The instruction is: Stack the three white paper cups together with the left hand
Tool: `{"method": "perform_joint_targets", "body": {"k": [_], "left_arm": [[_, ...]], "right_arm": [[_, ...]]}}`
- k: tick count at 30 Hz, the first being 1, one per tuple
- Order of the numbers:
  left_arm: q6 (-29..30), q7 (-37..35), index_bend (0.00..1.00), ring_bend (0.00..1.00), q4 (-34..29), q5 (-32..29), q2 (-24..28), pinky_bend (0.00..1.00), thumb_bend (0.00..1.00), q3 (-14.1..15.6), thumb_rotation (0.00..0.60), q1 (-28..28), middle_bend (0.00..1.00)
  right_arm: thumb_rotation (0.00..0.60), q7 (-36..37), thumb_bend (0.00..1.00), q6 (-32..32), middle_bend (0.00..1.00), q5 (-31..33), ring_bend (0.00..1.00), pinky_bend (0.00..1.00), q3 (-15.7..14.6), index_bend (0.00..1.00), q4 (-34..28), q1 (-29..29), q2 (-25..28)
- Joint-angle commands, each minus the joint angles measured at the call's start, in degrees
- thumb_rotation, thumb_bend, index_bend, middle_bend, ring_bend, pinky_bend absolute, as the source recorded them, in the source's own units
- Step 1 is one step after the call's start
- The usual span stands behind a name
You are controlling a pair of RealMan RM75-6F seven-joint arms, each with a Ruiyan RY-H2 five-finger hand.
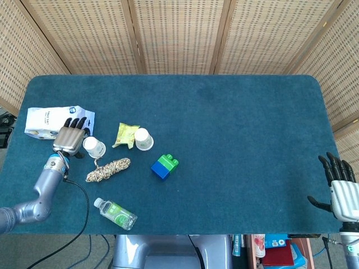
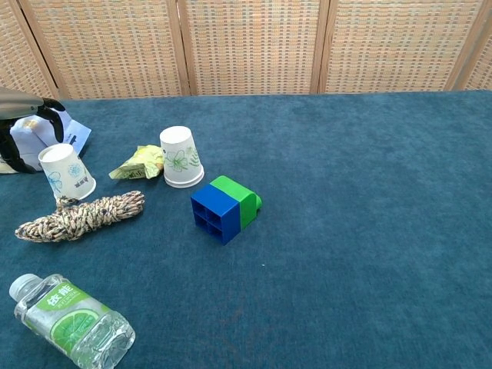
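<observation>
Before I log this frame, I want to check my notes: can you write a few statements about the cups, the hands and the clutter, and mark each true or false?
1. Both visible paper cups stand upside down. True: the left cup and the flowered cup rest on their rims.
2. The cups are already stacked. False: they stand apart, with a yellow-green packet between them.
3. The left hand is beside the left cup. True.
4. The right hand holds a cup. False: it is open at the table's edge, holding nothing.
5. The bottle stands upright. False: it lies on its side.
6. The block is red. False: it is blue and green.
</observation>
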Motion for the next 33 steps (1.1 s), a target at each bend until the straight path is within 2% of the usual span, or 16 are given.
{"method": "perform_joint_targets", "body": {"k": [1, 5, 14, 18, 26, 33], "left_arm": [[0.03, 0.31, 0.32, 0.0, 0.87, -0.65, -0.97, 0.0, 0.22, -0.35, 0.6, -0.22, 0.0], [-0.16, 0.64, 0.32, 0.0, 1.56, -1.14, -1.8, 0.0, 0.22, -0.61, 0.6, -0.45, 0.0], [0.52, 0.15, 0.47, 0.0, 1.37, -0.67, -2.02, 0.0, 0.22, -1.12, 0.6, 0.03, 0.0], [0.74, -0.96, 0.48, 0.0, 0.29, -0.23, -1.24, 0.0, 0.22, -1.88, 0.6, 0.3, 0.0], [2.98, -2.76, 0.48, 0.0, -8.86, 3.17, 6.78, 0.0, 0.22, -5.42, 0.6, -0.26, 0.0], [2.75, -1.12, 0.48, 0.0, -15.12, -0.58, 12.01, 0.0, 0.22, -8.31, 0.6, -2.98, 0.0]], "right_arm": [[0.6, 0.03, 0.0, 0.03, 0.0, 0.0, 0.0, 0.0, -0.01, 0.0, -0.04, -0.03, 0.01], [0.6, 0.12, 0.0, 0.17, 0.0, 0.06, 0.0, 0.0, 0.06, 0.0, -0.05, -0.1, 0.04], [0.6, 0.14, 0.0, 0.44, 0.0, -0.27, 0.0, 0.0, -0.01, 0.0, -0.12, -0.18, 0.09], [0.6, 0.11, 0.0, 0.45, 0.0, -0.29, 0.0, 0.0, -0.02, 0.0, -0.15, -0.19, 0.12], [0.6, 0.0, 0.0, -0.06, 0.0, 0.02, 0.0, 0.0, 0.02, 0.0, 0.02, 0.01, -0.1], [0.6, 0.63, 0.0, -0.18, 0.0, 0.12, 0.0, 0.0, 0.05, 0.0, 0.1, 0.0, -0.04]]}}
